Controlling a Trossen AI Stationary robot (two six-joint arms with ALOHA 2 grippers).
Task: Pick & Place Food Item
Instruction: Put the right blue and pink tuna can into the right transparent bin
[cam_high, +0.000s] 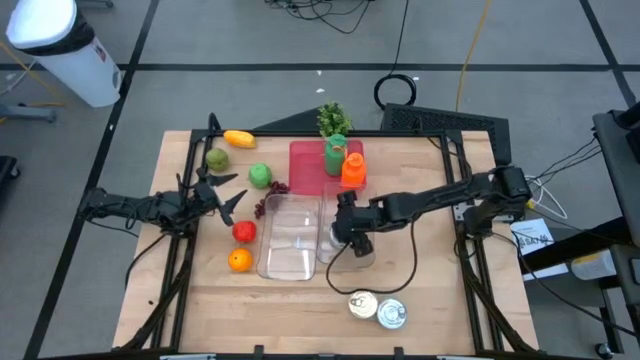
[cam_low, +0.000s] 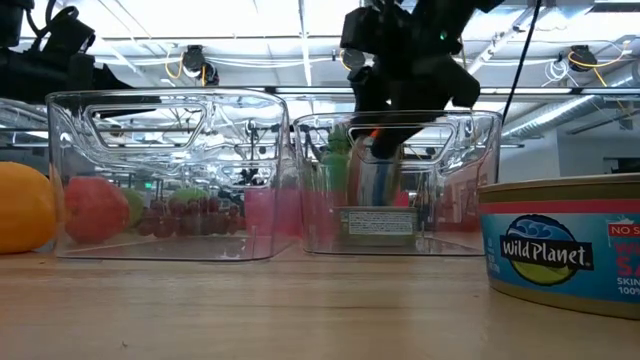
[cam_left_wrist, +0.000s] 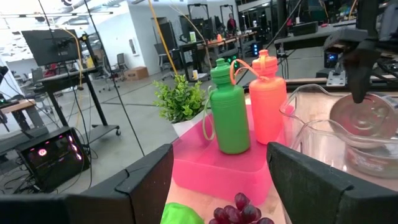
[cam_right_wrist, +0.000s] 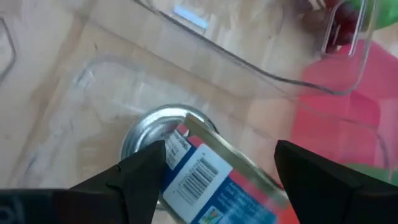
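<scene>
With our right pincer (cam_high: 352, 240) over the clear container (cam_high: 350, 250) we clasp a tin can (cam_right_wrist: 211, 180) edgewise, while our left pincer (cam_high: 232, 192) waits wide apart by the fruit.

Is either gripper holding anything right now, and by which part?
Right gripper has a can between its fingers inside the clear bin; actual grip unclear. Left gripper is open, empty.

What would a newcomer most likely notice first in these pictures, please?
Probably the right end effector, reaching down into the smaller clear bin at the table's middle with a can between its fingers, tilted over another can already in there. Next, the bright green bottle and orange bottle standing on the pink tray behind, and the fruit scattered near the waiting left end effector.
</scene>
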